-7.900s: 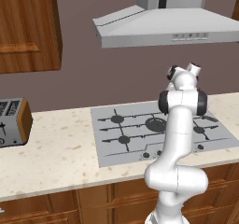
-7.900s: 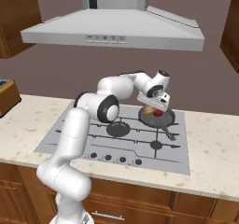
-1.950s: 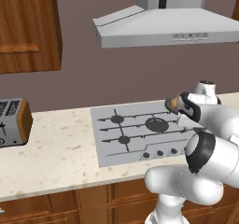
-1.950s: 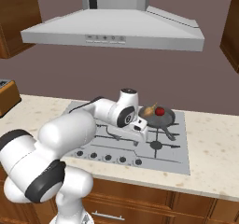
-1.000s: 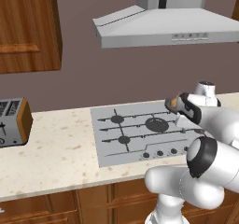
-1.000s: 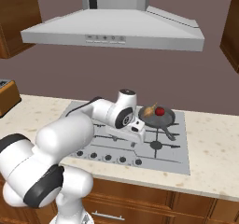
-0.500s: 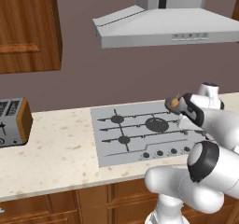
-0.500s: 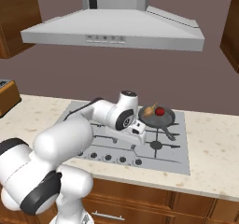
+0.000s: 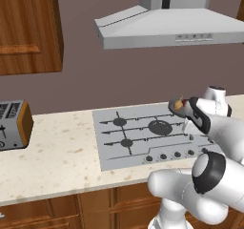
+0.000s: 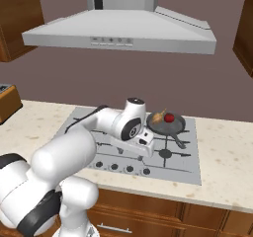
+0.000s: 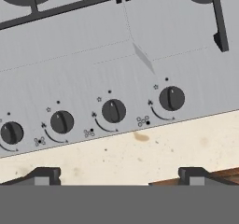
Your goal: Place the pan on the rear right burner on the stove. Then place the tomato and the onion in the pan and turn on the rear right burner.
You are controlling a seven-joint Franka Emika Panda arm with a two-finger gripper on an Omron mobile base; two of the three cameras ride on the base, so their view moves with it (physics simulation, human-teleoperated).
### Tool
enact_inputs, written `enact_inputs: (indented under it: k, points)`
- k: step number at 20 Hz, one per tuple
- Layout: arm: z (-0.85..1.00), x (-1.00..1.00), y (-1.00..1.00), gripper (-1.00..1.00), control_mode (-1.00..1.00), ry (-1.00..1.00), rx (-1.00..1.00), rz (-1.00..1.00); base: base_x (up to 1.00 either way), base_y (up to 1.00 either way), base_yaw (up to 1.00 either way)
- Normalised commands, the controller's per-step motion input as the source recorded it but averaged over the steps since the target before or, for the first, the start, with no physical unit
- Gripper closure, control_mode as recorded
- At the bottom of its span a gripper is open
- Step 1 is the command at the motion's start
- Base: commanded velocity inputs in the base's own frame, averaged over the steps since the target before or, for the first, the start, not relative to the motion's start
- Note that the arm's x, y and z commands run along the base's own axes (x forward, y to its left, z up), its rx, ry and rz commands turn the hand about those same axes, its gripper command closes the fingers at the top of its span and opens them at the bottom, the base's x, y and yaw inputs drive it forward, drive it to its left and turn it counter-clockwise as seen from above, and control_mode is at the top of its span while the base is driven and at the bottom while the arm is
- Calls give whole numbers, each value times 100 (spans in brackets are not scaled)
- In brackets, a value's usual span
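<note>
On the speckled beige counter under the steel range hood, the silver-grey stove is set flush, with wooden cabinets on the wall to the left and a toaster well apart at the far left of the counter. The white arm bends low over the front of the cooktop. The pan sits on the rear right burner at the back right corner, its long handle pointing toward the front. Inside it lie the onion on the left and the tomato on the right, just beside each other. In the hand view, the gripper hangs above the counter edge in front of the row of dark knobs, its two fingertips spread wide apart and touching nothing. The rightmost knob lies nearest the right fingertip, still apart from it
</note>
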Motion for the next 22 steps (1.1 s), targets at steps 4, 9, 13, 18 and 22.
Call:
enact_inputs:
  k: [4,9,13,18,22]
  points:
    - [0,1,0,-100,-100,0,0,5,0,0,0]
    - [0,10,0,-100,-100,0,0,8,0,0,0]
    - [0,0,0,-100,-100,-4,0,6,0,0,0]
    - [0,0,0,-100,-100,-4,0,4,0,0,0]
    - [0,0,0,-100,-100,-2,0,4,0,0,0]
